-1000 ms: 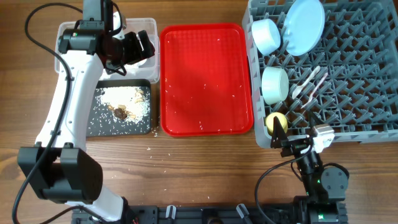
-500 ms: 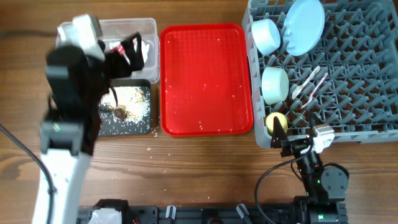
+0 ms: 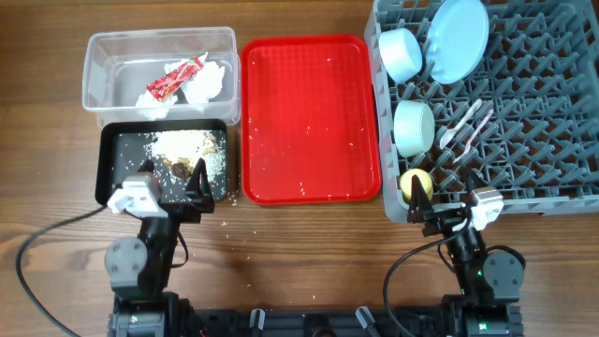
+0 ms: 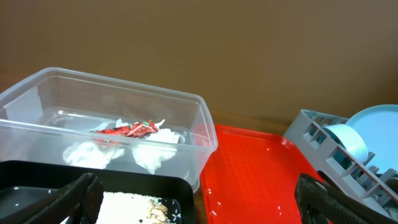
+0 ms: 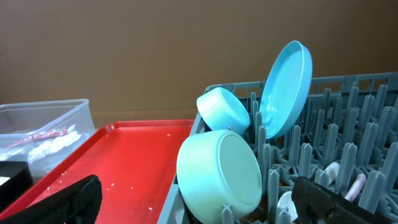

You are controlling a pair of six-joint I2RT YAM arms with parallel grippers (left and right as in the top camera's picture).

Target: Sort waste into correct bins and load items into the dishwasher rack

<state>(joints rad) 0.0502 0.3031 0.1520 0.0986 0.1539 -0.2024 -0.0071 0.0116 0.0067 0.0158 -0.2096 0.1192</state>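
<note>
The clear bin (image 3: 98,56) at the back left holds crumpled white napkins (image 3: 201,84) and the red wrapper (image 3: 173,78); both also show in the left wrist view (image 4: 134,129). The black bin (image 3: 110,168) holds rice with brown lumps (image 3: 187,145). The grey rack (image 3: 552,122) holds the blue plate (image 3: 457,37), two bowls (image 3: 402,51) (image 3: 414,126), the yellow cup (image 3: 416,180), and the fork and spoon (image 3: 463,126). My left gripper (image 3: 173,184) is open and empty at the black bin's front edge. My right gripper (image 3: 440,212) is open and empty at the rack's front edge.
The flat red tray (image 3: 309,122) lies between the bins and the rack, with a few rice grains on it. Loose grains lie on the wood in front of the black bin. Both arm bases sit at the table's front edge.
My left arm has pulled back from over the clear bin to the black bin's front edge. The red wrapper now lies uncovered in the clear bin. The right arm has not moved.
</note>
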